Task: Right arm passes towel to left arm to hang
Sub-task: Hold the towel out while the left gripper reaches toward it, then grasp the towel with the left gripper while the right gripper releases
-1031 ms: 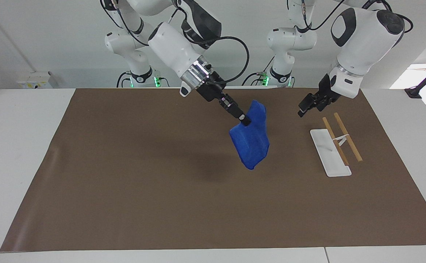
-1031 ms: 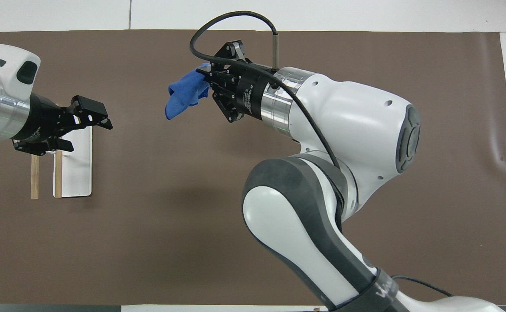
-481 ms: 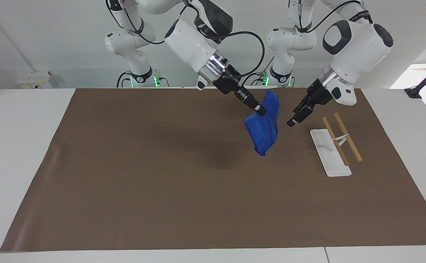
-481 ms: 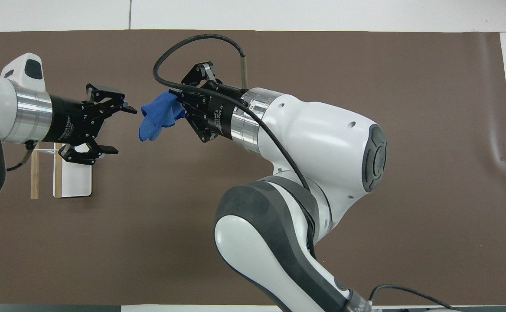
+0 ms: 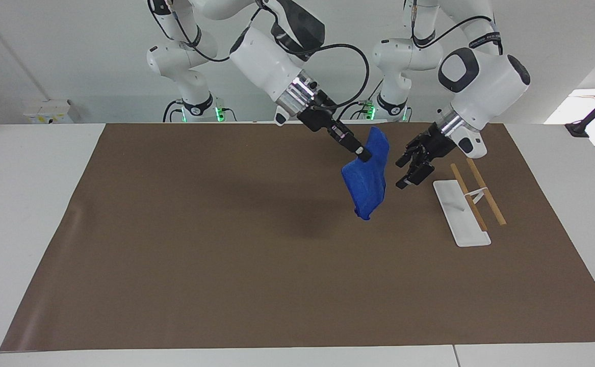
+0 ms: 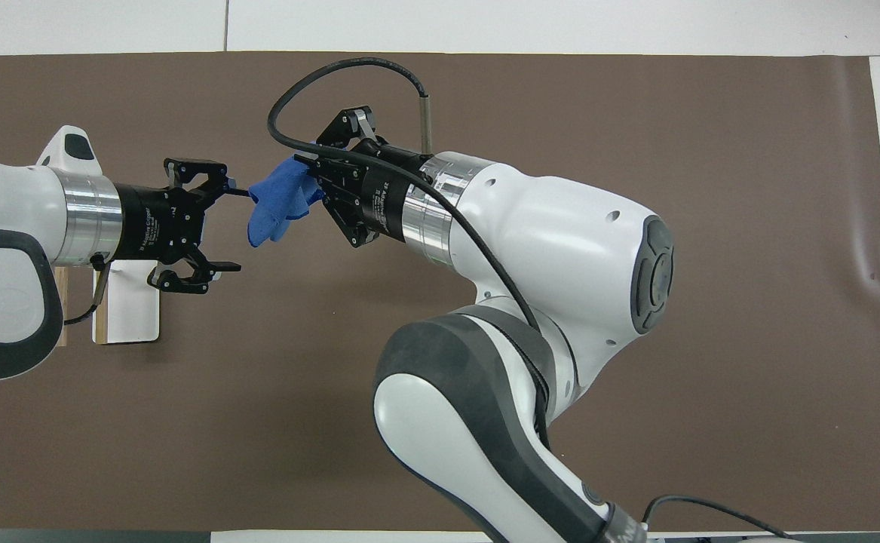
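From across the table, my right gripper hangs in the air over the brown mat, toward the edge nearest my bases, its 2 fingertips pinched tight on the upper part of the blue towel. The towel droops below that grip, clear of the mat. My left gripper hovers just beside the towel, fingers spread wide, touching nothing I can make out. Close to it, toward my left arm's end of the mat, a white rack lies flat with 2 wooden bars across it.

From overhead, my right gripper comes in from the bulky white arm and clamps the towel, which bunches out from its tip. My left gripper faces it with its fingers wide apart, 1 tip right at the towel's edge; whether it touches, I cannot tell. The rack shows partly under my left wrist.
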{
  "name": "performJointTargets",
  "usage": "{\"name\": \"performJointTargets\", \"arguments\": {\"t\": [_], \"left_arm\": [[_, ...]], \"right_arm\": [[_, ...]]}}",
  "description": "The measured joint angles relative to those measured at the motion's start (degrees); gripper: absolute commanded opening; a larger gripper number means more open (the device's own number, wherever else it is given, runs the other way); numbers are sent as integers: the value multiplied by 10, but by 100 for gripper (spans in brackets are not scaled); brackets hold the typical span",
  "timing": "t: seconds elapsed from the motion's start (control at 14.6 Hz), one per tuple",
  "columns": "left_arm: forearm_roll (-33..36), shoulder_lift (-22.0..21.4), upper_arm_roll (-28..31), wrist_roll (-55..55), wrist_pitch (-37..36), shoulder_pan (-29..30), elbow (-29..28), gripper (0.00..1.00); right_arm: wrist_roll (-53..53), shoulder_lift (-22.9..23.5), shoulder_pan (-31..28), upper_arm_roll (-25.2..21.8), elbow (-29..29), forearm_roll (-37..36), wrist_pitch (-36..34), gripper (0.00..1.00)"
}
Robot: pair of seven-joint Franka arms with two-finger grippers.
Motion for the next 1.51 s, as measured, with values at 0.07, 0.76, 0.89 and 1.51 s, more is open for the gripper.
{"name": "performJointTargets", "arguments": {"t": [0.07, 0.76, 0.89, 1.51], "left_arm": [[-17, 0, 0, -17, 11, -4, -8, 100], [-106, 9, -2, -167, 204, -72, -60, 100], [-129, 11, -2, -167, 237, -76, -68, 99], [-161, 33, -2, -170, 318, -94, -70, 0]], "right_arm": [[0, 0, 0, 0, 0, 0, 0, 0], [0, 1, 0, 0, 0, 0, 0, 0], [0, 1, 0, 0, 0, 0, 0, 0], [0, 1, -1, -4, 0, 0, 0, 0]]}}
